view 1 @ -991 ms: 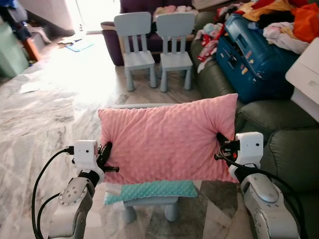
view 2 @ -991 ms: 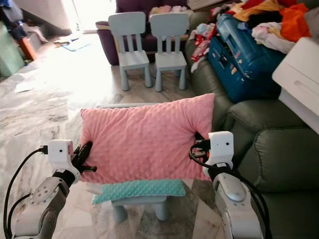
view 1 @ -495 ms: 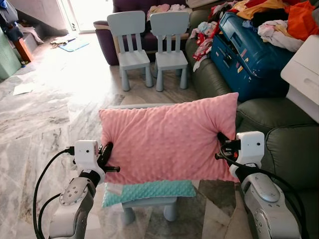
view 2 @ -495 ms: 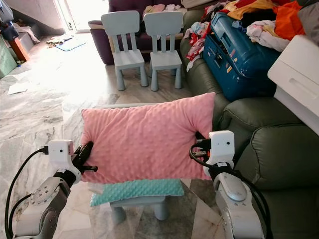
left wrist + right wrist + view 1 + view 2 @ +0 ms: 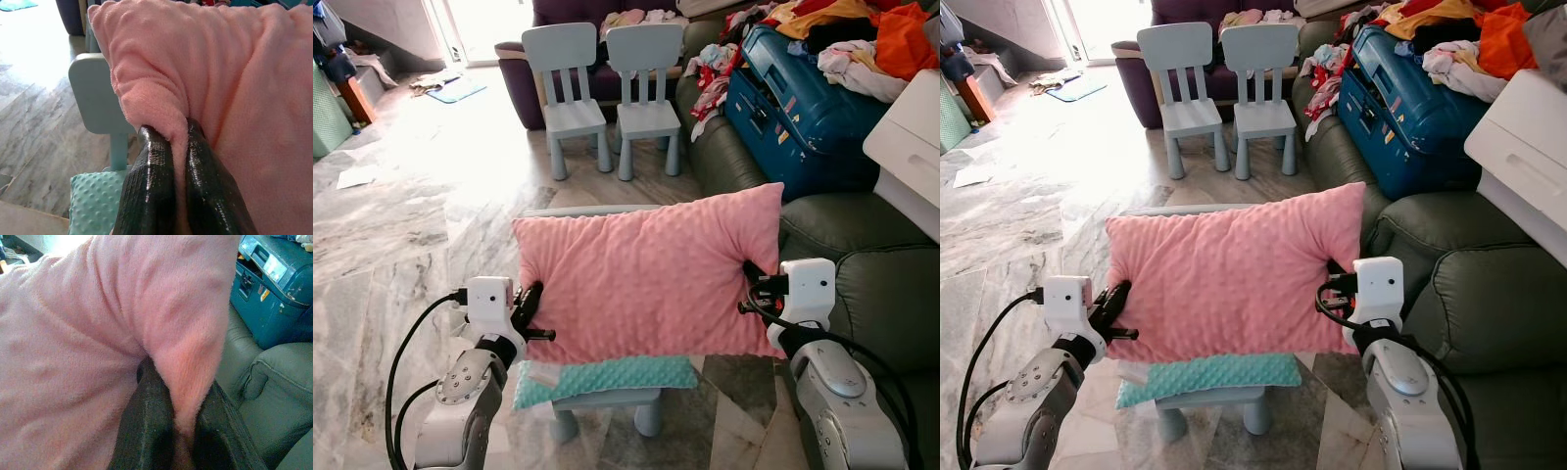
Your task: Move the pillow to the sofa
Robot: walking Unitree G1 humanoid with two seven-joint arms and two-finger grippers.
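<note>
Handling soft and light: pink dimpled plush pillow (image 5: 646, 269), side edges pinched by left gripper (image 5: 532, 315) and right gripper (image 5: 751, 290); green sofa (image 5: 862, 294) rightward.

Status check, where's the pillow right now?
Left gripper and right gripper pinch the pink pillow ends. Held above small chair. Green sofa on right.

No wording can be read anywhere (the stickers on the blue suitcase (image 5: 803, 108) are too small).
</note>
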